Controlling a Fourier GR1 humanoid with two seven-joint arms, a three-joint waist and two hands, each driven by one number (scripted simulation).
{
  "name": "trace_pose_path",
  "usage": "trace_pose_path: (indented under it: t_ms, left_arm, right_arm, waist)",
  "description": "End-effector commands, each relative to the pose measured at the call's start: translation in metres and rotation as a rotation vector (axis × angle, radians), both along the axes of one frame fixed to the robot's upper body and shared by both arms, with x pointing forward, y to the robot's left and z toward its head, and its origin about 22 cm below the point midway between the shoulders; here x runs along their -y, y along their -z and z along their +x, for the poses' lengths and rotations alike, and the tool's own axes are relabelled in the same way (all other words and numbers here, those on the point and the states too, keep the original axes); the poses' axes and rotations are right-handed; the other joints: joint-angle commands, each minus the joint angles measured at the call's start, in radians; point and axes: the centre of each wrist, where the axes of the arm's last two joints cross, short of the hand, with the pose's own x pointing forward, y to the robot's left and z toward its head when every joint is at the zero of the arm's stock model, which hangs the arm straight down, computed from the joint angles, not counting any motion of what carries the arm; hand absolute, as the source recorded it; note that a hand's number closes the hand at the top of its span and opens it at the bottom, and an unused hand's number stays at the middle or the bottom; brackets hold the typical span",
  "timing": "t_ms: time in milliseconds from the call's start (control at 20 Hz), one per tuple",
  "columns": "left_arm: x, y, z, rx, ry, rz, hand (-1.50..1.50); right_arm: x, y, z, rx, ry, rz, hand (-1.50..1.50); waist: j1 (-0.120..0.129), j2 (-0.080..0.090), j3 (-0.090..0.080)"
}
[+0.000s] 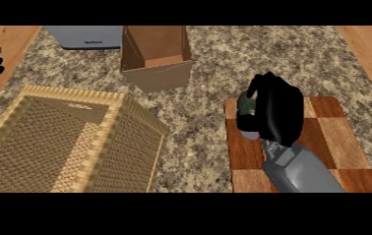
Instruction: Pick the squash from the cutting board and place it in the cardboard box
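Observation:
My right hand [277, 111] hangs over the left part of the checkered cutting board [330, 135], its fingers curled downward. A small patch of green squash [247, 103] peeks out at the hand's left side, under the curled fingers; the rest of it is hidden. The open cardboard box [155, 57] stands on the counter at the upper middle, up and to the left of the hand. My left hand's fingertips just show at the left edge.
A large woven basket [76, 140] fills the lower left of the granite counter. A grey appliance [85, 36] sits at the far edge, left of the box. Wooden surfaces border the counter at both upper corners.

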Motion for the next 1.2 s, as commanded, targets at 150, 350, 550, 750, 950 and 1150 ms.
trace_pose_path:
  t_ms: [150, 350, 550, 750, 950, 1150]
  left_arm:
    - [0.027, 0.061, -0.016, -0.073, 0.025, -0.056, 0.00]
    - [0.031, 0.058, -0.013, -0.078, 0.033, -0.058, 0.00]
    - [0.044, 0.063, -0.010, -0.078, 0.058, -0.063, 0.00]
    - [0.040, 0.052, -0.005, -0.057, 0.074, -0.059, 0.00]
    - [0.041, 0.051, 0.001, -0.067, 0.080, -0.051, 0.00]
    - [0.047, 0.041, 0.010, -0.047, 0.107, -0.051, 0.00]
  right_arm:
    - [-0.082, -0.056, -0.015, 0.106, -0.053, 0.050, 1.50]
    - [-0.093, -0.073, 0.006, 0.143, -0.050, 0.138, 1.50]
    - [-0.094, -0.095, 0.025, 0.166, -0.030, 0.216, 1.50]
    - [-0.087, -0.106, 0.054, 0.172, 0.003, 0.288, 1.50]
    - [-0.087, -0.108, 0.079, 0.139, 0.029, 0.337, 1.50]
    - [-0.085, -0.104, 0.102, 0.121, 0.034, 0.376, 1.50]
  waist:
    - [0.028, 0.031, -0.031]
    - [0.063, 0.041, -0.030]
    - [0.070, 0.047, -0.030]
    - [0.079, 0.051, -0.029]
    - [0.098, 0.062, -0.030]
    - [0.117, 0.073, -0.030]
